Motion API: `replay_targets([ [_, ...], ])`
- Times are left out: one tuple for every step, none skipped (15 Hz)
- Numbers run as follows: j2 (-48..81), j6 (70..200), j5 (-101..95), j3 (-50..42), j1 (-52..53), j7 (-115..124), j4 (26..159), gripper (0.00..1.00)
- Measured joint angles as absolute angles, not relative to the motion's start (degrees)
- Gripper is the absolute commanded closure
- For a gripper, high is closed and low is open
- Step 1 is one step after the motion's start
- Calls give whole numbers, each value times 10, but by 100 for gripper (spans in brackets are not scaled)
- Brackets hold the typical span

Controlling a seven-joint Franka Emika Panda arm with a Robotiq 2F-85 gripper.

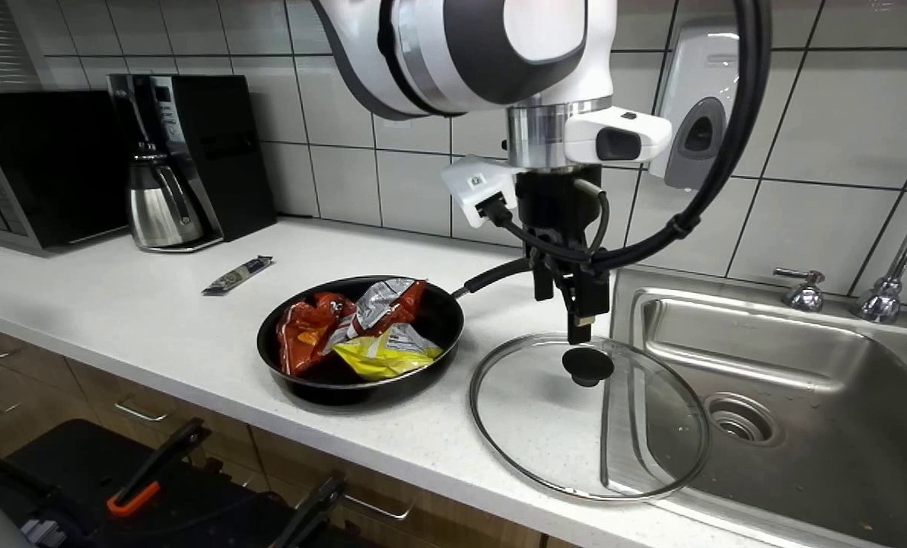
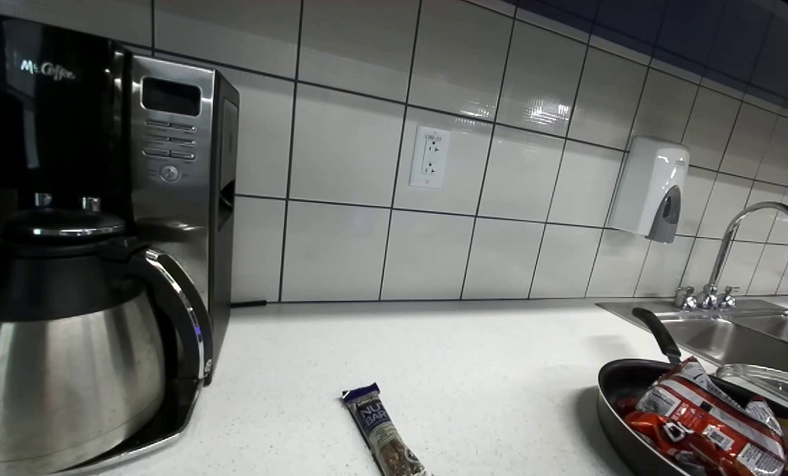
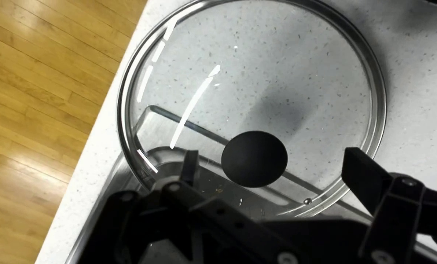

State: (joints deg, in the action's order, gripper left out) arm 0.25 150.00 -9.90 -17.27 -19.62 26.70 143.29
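Note:
My gripper (image 1: 562, 313) points down over a round glass lid (image 1: 529, 426) with a metal rim. Its jaws stand wide apart and hold nothing. In the wrist view, the lid's black knob (image 3: 254, 158) shows between the two fingers (image 3: 365, 176), nearer the left one, and neither appears to touch it. The lid lies partly on the white counter and partly over the sink's edge. Beside it stands a black pan (image 1: 354, 392) holding a red bag (image 1: 301, 335), a red and silver bag (image 1: 381, 308) and a yellow bag (image 1: 385, 354).
The steel sink (image 1: 803, 449) opens right of the lid, with a faucet (image 1: 883, 293) behind. The pan handle (image 1: 499, 274) reaches back behind the gripper. A wrapped nut bar (image 2: 384, 433), a coffee maker (image 2: 176, 231) with its carafe (image 2: 70, 383), and a soap dispenser (image 1: 701, 106) are around.

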Motion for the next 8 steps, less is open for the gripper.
replay_targets([
  [11, 1509, -98, -175, -196, 273, 1430, 0],
  [20, 1516, -97, -178, -196, 279, 1427, 0],
  [29, 1524, -95, -180, -196, 285, 1424, 0],
  [38, 1530, -90, -181, -196, 289, 1421, 0],
  [47, 1536, -85, -182, -196, 291, 1418, 0],
  [56, 1541, -79, -183, -195, 293, 1414, 0],
  [66, 1547, -72, -185, -193, 294, 1410, 0],
  [75, 1552, -65, -186, -191, 294, 1405, 0],
])
